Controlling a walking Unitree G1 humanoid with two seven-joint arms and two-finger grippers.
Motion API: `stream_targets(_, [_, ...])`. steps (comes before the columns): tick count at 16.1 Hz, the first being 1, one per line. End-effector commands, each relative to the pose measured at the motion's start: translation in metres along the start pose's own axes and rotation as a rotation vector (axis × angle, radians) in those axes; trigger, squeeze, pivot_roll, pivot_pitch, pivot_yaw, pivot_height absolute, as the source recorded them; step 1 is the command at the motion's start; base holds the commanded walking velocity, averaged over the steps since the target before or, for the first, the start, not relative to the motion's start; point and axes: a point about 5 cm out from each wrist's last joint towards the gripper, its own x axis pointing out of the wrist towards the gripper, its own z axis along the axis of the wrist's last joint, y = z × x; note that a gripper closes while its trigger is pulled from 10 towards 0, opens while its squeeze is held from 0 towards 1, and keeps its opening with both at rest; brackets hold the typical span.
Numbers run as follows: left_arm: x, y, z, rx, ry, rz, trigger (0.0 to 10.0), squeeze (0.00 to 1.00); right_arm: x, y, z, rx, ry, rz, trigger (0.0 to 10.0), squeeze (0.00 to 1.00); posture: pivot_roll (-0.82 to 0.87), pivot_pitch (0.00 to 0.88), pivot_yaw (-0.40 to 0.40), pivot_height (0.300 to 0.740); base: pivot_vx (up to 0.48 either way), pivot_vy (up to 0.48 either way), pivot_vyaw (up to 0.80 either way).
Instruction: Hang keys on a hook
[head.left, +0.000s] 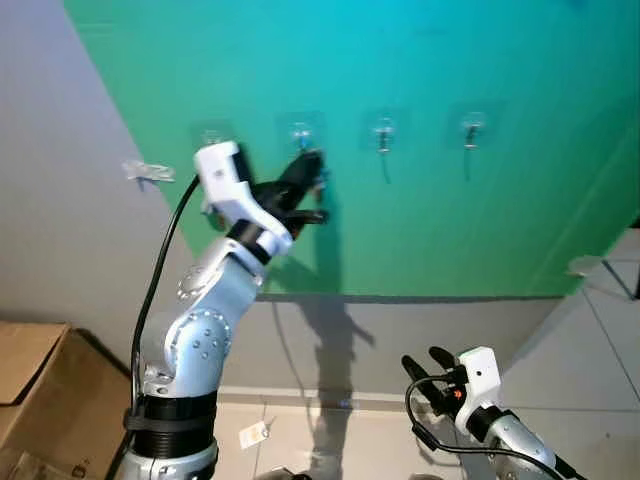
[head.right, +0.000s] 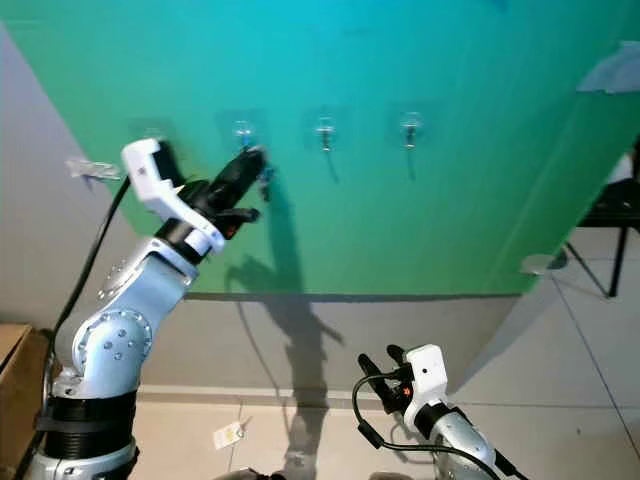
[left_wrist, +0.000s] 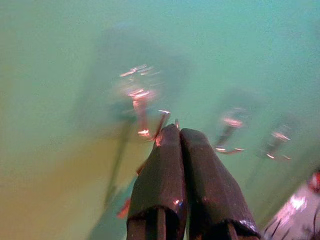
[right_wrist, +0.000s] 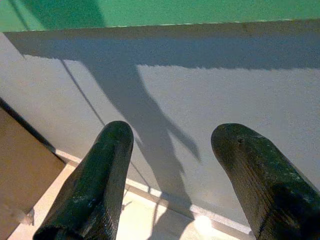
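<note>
My left gripper (head.left: 318, 185), jaws pinched tight on the keys (left_wrist: 161, 125), sits up at hook 2 of the row (head.left: 300, 131) on the green wall (head.left: 450, 220): hanging step, next a careful ring-over-prong; right gripper (head.left: 428, 365) idles low, jaws wide.

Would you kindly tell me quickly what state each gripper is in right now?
Left gripper: shut on the keys, raised at a wall hook.
Right gripper: open, holding nothing, low by the wall.
</note>
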Motion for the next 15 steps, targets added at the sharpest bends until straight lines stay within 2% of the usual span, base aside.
stream_targets(1, [0.003,-0.014,0.01,0.087,-0.011,-0.099,0.0,1.0,0.005,0.0,0.006,-0.032,-0.012,0.029,10.0,0.0,-0.15,0.0,0.117,0.74,0.0,0.0,0.0])
stream_targets(3, [0.001,-0.019,0.011,0.121,0.004,-0.158,0.0,1.0,0.007,0.0,0.007,-0.035,0.006,0.04,10.0,0.0,-0.15,0.0,0.115,0.74,0.0,0.0,0.0])
stream_targets(4, [0.0,-0.02,0.015,0.115,-0.008,-0.186,0.0,1.0,0.021,-0.003,0.018,-0.059,0.039,0.061,10.0,0.0,-0.15,0.0,0.114,0.74,0.0,0.0,0.0])
stream_targets(6, [-0.002,-0.019,0.024,0.106,-0.037,-0.24,0.0,1.0,0.033,-0.008,0.036,-0.089,0.03,0.095,10.0,0.0,-0.15,0.0,0.11,0.74,0.0,0.0,0.0])
stream_targets(9, [-0.004,-0.016,0.037,0.128,-0.064,-0.297,0.0,1.0,0.039,-0.016,0.05,-0.086,0.001,0.087,10.0,0.0,-0.15,0.0,0.107,0.74,0.0,0.0,0.0])
stream_targets(13, [-0.006,-0.013,0.044,0.167,-0.067,-0.323,0.0,1.0,0.028,-0.02,0.043,-0.047,-0.023,0.068,10.0,0.0,-0.15,0.0,0.11,0.74,0.0,0.0,0.0])
stream_targets(15, [-0.008,-0.015,0.044,0.136,-0.062,-0.37,0.0,1.0,0.029,-0.023,0.048,-0.025,-0.045,0.065,10.0,0.0,-0.15,0.0,0.113,0.74,0.0,0.0,0.0])
